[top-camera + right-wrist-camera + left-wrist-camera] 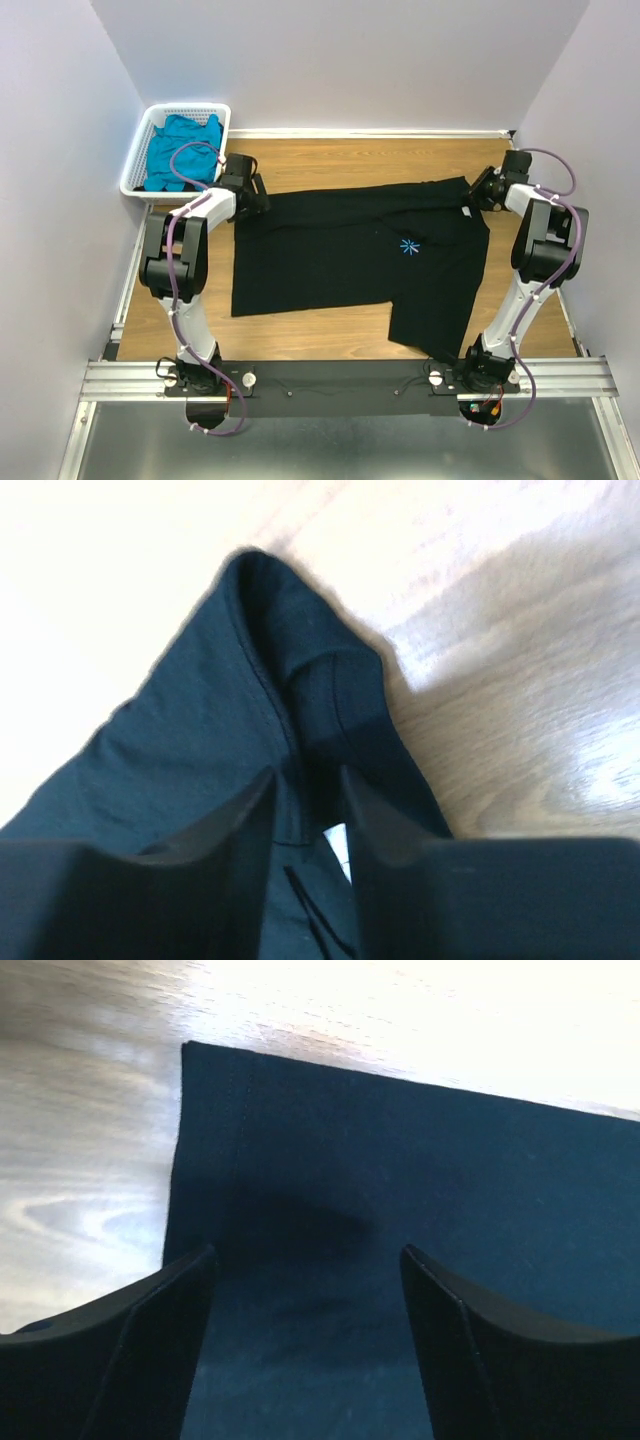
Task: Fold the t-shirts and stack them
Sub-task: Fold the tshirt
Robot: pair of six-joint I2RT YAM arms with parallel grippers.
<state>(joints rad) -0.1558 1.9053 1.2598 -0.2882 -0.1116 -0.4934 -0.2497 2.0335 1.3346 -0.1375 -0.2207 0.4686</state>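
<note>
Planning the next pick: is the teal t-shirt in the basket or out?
In. The teal t-shirt lies bunched inside the white basket; only the black t-shirt lies on the wood.

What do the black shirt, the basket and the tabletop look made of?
Black t-shirt: soft matte knit cloth, likely cotton; it lies limp with stitched hems. Basket: white, probably moulded plastic, with slotted walls. Tabletop: wood or wood-look laminate, smooth; grain lines and glare show.
</note>
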